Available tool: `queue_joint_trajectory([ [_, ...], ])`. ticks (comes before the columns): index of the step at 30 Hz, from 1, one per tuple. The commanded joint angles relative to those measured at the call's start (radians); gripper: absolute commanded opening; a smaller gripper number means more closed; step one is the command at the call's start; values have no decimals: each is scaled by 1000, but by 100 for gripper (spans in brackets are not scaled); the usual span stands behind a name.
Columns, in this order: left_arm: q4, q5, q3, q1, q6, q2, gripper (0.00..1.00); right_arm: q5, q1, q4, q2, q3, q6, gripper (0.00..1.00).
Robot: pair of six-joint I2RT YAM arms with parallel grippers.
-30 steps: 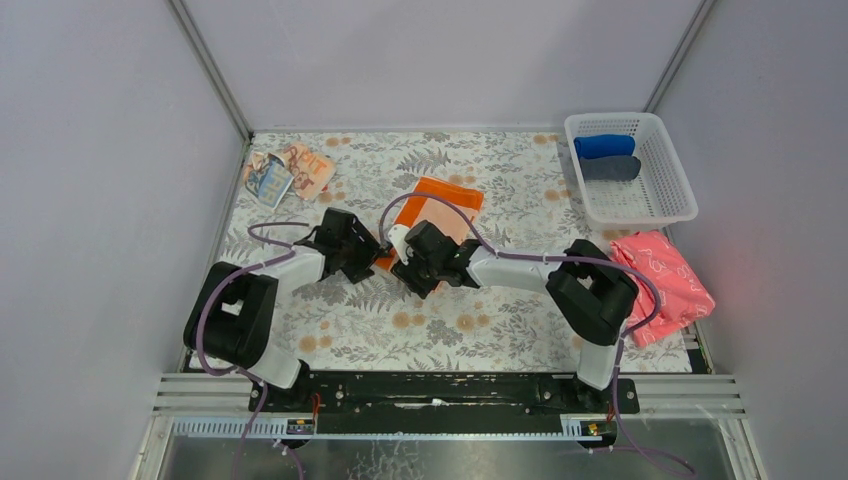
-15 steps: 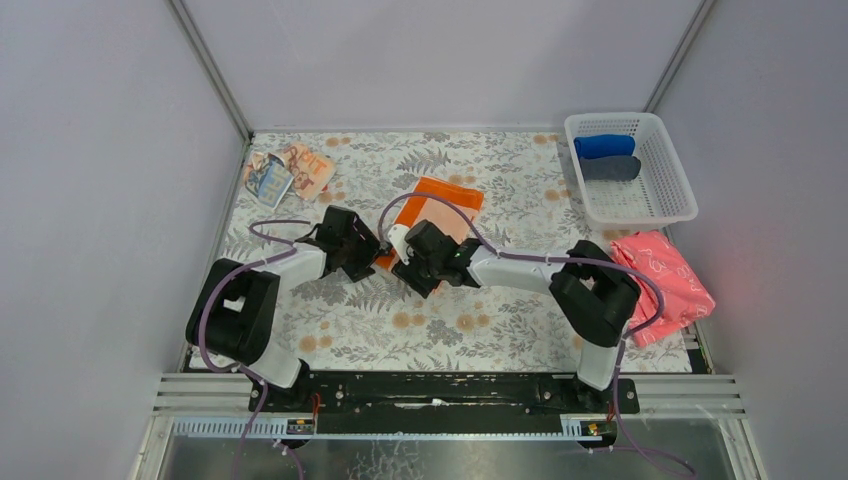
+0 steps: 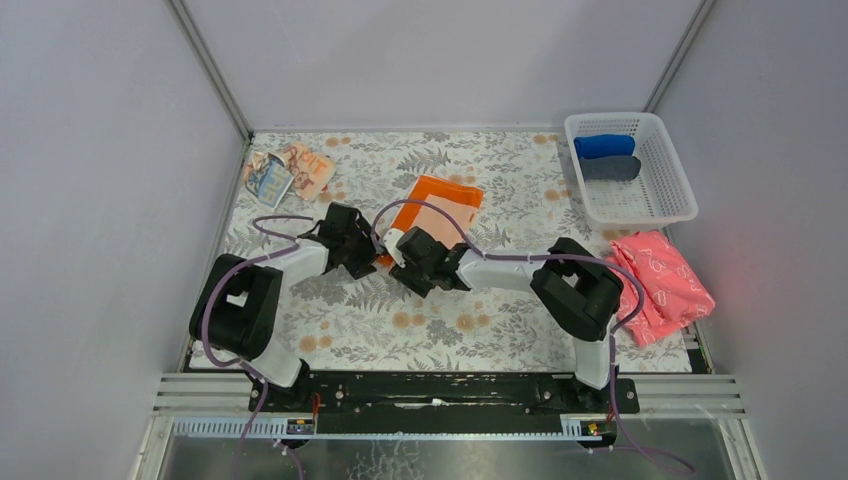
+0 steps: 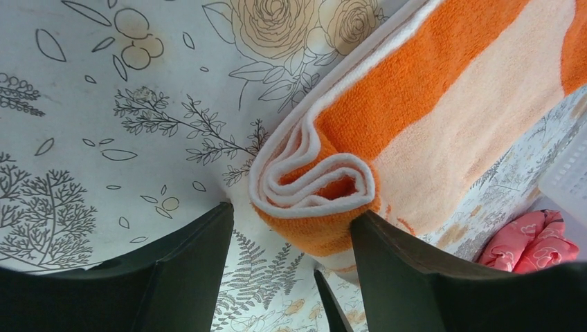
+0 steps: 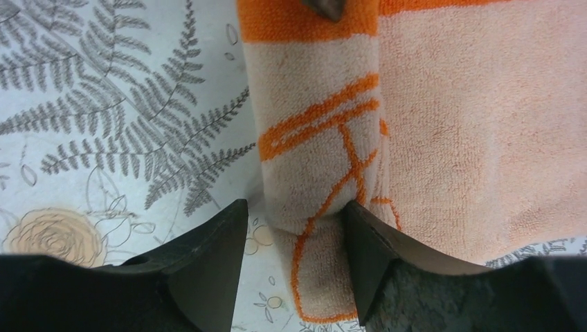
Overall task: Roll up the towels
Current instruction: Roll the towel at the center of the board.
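Basket [image 3: 640, 200]: blue roll [image 3: 604, 146] + dk grey roll [image 3: 610, 168] inside. Orange towel [image 3: 440, 205] well left of basket, near end rolled; L gripper [image 4: 292, 213] & R gripper [image 5: 294, 204] each half-open, L pinching roll, R around it but not yet pinching. Printed towel [image 3: 290, 172] further left.

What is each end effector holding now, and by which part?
Only the left end effector holds the orange towel by its rolled-up near end: the left end effector pinches the roll at its open spiral end, the right end effector holds nothing yet, its fingers open around the roll further along.

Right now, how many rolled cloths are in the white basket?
2: a blue roll at the far end of the basket, and a dark grey roll just nearer. None looks hidden.
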Motion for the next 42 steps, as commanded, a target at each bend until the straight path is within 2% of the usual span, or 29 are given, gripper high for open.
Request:
queue_joint_trajectory([
  [1, -171, -82, -41, 2, 67, 87, 63, 95, -13, -149, 110, 2, -7, 60],
  [7, -177, -81, -28, 3, 80, 94, 64, 26, -6, -227, 179, 52, -9, 54],
  [9, -185, -85, -24, 2, 81, 93, 64, -2, -1, -243, 189, 67, -1, 45],
  [13, -204, -98, -28, 3, 84, 56, 64, -98, 0, -282, 187, 92, 6, 21],
  [15, -224, -116, -32, 1, 84, 22, 64, -207, 0, -297, 168, 106, 19, 10],
  [18, -266, -142, -41, 2, 91, -38, 65, -437, 0, -281, 115, 120, 54, 0],
  [25, -357, -170, -63, 2, 103, -153, 70, -745, -9, -186, 60, 135, 170, 0],
  [31, -423, -203, -62, 3, 109, -241, 73, -972, -109, 134, 57, 13, 463, 0],
  [37, -424, -181, -85, 3, 116, -229, 70, -1065, -205, 350, 109, -100, 681, 0],
  [42, -422, -188, -72, 3, 97, -267, 73, -1070, -225, 336, 175, -104, 729, 0],
])
